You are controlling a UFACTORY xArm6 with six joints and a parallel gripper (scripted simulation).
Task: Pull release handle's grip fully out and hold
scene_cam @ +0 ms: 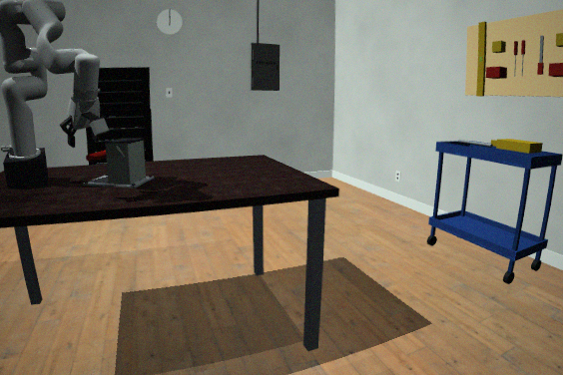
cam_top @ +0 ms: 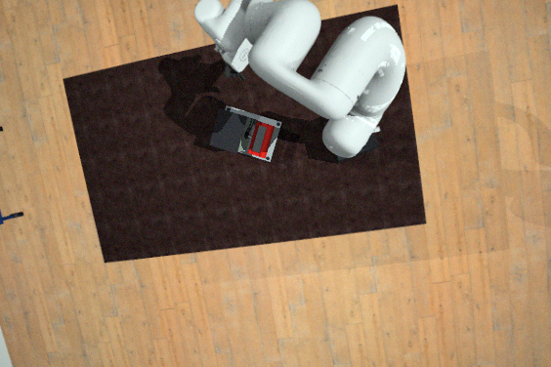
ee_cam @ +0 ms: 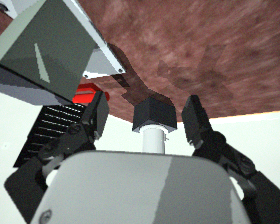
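Black fingers spread wide, nothing between them. Pale grey xArm gripper (ee_cam: 144, 122) hangs in air beside the grey box housing (scene_cam: 126, 161), touching nothing. Red release handle grip (cam_top: 260, 139) sits on the housing's arm-base side, apparently retracted, though it's small here. Housing baseplate rests on the dark brown wooden table (scene_cam: 240, 182).

The arm (cam_top: 313, 65) is showing thick, rounded white links with a glossy sheen — bright highlights are glinting off the big elbow at the upper right of the top view. It is rising from a dark square base (scene_cam: 25, 172). The gripper (ee_cam: 147, 117) is showing a pale grey rounded body and black, angular linkage fingers — a faint round marking is sitting on its flat white face
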